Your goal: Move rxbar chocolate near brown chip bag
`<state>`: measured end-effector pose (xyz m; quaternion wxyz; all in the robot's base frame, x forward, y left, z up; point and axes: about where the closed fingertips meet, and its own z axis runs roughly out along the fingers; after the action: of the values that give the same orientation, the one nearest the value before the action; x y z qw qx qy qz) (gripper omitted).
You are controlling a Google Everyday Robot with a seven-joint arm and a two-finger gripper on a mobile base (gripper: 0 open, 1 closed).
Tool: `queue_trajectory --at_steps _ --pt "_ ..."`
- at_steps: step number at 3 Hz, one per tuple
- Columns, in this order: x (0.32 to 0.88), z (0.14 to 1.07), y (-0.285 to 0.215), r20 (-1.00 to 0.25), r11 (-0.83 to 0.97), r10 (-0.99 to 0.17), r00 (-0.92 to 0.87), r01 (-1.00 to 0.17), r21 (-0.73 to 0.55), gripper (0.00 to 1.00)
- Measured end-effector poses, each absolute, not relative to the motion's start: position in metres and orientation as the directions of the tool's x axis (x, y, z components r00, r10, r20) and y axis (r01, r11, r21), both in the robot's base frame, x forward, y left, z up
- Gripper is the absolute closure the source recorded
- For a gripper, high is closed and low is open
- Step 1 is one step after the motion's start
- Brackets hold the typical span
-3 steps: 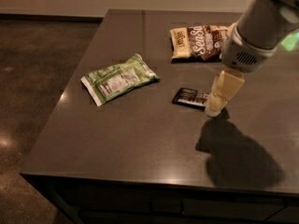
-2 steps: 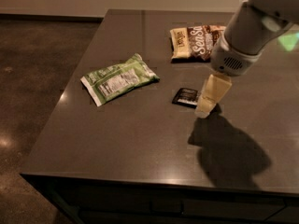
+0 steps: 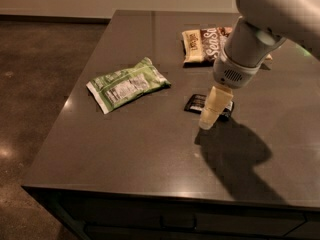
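Note:
The rxbar chocolate (image 3: pixel 196 103) is a small flat black wrapper lying on the dark table, partly hidden behind the gripper's fingers. The brown chip bag (image 3: pixel 202 44) lies at the back of the table, dark brown with white lettering and a cream end, its right part hidden by the arm. My gripper (image 3: pixel 209 115) points down over the bar's right half, cream fingertips just at its near edge, close to the table top.
A green and white bag (image 3: pixel 127 83) lies left of the bar. The table's front edge (image 3: pixel 165 193) and left edge drop to a concrete floor. The arm casts a large shadow on the table at the right front.
The arm and gripper have shifted left and slightly toward the front, moving over the bar. The bar and both bags have not moved.

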<state>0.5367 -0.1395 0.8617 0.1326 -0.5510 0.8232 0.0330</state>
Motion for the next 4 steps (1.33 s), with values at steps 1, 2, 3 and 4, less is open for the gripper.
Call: queue_trajectory --at_steps 1,2,3,4 --pt "0.543 0.85 -0.143 -0.246 0.4 -0.896 -0.371 -0.912 -0.084 0.0" --pt "0.548 0.842 -0.148 -0.238 0.409 -0.893 -0.381 -0.909 -0.079 0.18" --pt "0.552 0.837 -0.153 -0.231 0.415 -0.892 -0.389 -0.907 -0.076 0.42" --pt "0.555 0.839 -0.159 -0.234 0.424 -0.888 -0.397 -0.902 -0.078 0.64"
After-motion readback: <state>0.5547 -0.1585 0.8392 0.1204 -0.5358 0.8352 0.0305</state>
